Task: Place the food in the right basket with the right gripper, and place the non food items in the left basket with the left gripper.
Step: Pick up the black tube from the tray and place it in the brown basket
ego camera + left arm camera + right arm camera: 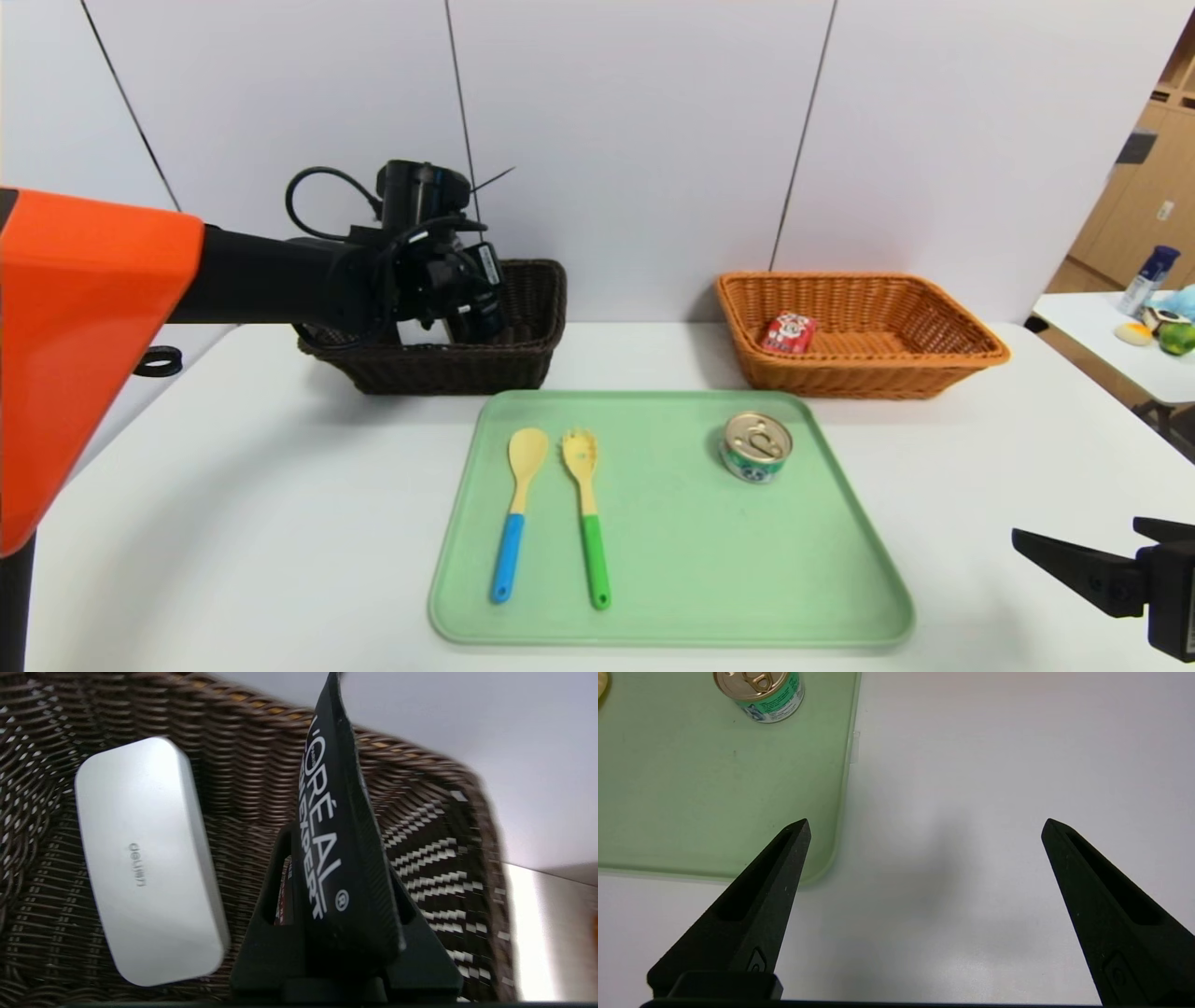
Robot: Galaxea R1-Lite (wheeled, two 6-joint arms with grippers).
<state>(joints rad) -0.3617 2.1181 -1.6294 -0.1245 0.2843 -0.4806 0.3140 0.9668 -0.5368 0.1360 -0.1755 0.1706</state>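
My left gripper [471, 317] hangs over the dark brown left basket [523, 364]. In the left wrist view the gripper [334, 858] is shut on the black cone-shaped tube [327, 788], held above the basket floor [233, 765]. The white oblong case [145, 858] lies in that basket. The yellow spoon with blue handle [516, 509], the yellow fork with green handle [586, 509] and the tin [757, 447] lie on the green tray [747, 579]. The red carton [789, 333] lies in the orange-tan right basket [934, 364]. My right gripper [924, 826] is open and empty over the table by the tray's corner [691, 788], with the tin [760, 693] farther off.
My right gripper [1083, 565] sits low at the table's front right. A side table [1102, 327] at the far right holds a bottle [1150, 271] and small toys. A white wall stands close behind both baskets.
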